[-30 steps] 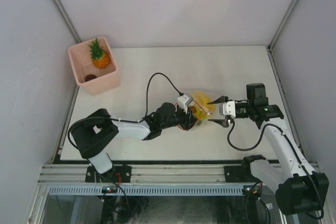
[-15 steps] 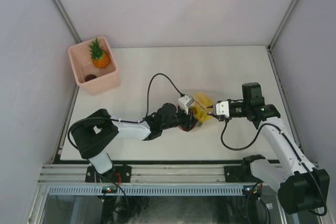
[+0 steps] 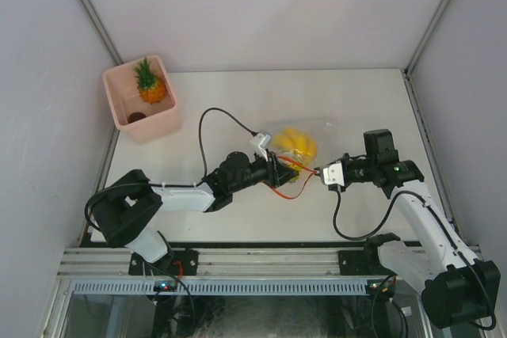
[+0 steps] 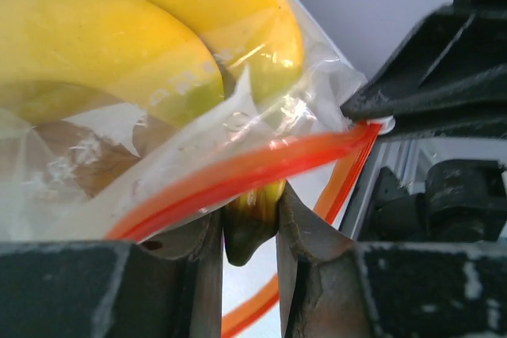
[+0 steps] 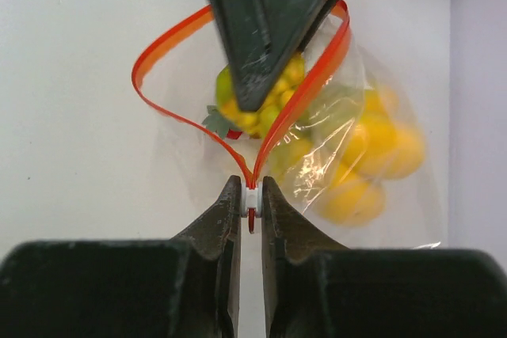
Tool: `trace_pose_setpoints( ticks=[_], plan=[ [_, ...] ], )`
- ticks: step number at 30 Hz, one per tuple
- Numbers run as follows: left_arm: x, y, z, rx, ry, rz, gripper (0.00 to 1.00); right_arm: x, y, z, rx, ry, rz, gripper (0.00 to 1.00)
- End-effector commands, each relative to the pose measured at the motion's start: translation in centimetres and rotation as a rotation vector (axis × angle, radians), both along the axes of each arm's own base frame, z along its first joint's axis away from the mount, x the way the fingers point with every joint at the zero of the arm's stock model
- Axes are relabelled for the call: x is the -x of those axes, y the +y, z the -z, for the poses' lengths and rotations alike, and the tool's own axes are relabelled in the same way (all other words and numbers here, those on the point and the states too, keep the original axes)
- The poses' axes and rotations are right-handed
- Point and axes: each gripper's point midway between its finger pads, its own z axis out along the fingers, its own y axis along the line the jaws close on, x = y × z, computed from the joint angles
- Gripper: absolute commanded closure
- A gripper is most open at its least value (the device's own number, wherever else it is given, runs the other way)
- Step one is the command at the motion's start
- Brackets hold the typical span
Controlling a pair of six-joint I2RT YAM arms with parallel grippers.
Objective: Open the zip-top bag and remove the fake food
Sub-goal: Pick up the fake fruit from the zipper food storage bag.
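Note:
The zip-top bag (image 3: 309,134) lies mid-table with the yellow bananas of the fake food (image 3: 296,145) inside. Its red-orange zip strip (image 5: 162,93) stands parted in a loop. My right gripper (image 5: 251,195) is shut on the white slider (image 5: 251,202) at the strip's end; from above it sits right of the bag (image 3: 320,172). My left gripper (image 4: 249,211) is shut in the bag's mouth, a yellow-green food piece (image 4: 252,223) pinched between its fingers under the strip (image 4: 261,165). From above, the left gripper (image 3: 279,170) is at the bag's near-left side.
A pink bin (image 3: 158,122) stands at the far left corner with an orange pineapple (image 3: 150,86) and a small dark piece in it. White walls close the table on three sides. A black cable loops over the left arm.
My right gripper has shut on the slider. The left arm has moved up, and the zip strip has spread into a loop.

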Motion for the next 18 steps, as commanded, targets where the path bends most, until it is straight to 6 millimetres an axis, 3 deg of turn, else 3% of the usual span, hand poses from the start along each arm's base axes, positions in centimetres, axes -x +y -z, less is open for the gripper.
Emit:
trace_pose_setpoints(
  ticks=[1, 6, 13, 18],
  plan=[
    [-0.3, 0.6, -6.2, 0.252, 0.016, 0.01, 1.0, 0.1, -0.6, 0.9, 0.061, -0.042, -0.002, 1.0],
    [1.0, 0.2, -6.3, 0.298, 0.134, 0.102, 1.0, -1.2, -1.2, 0.8, 0.079, -0.059, 0.074, 1.0],
    [3.3, -0.6, -5.1, 0.312, 0.301, 0.237, 1.0, -3.7, -1.8, -0.4, 0.059, -0.057, 0.223, 1.0],
    [3.7, -0.4, -3.8, 0.283, 0.339, 0.24, 1.0, -4.8, -2.5, -1.2, 0.055, -0.073, 0.301, 1.0]
  ],
)
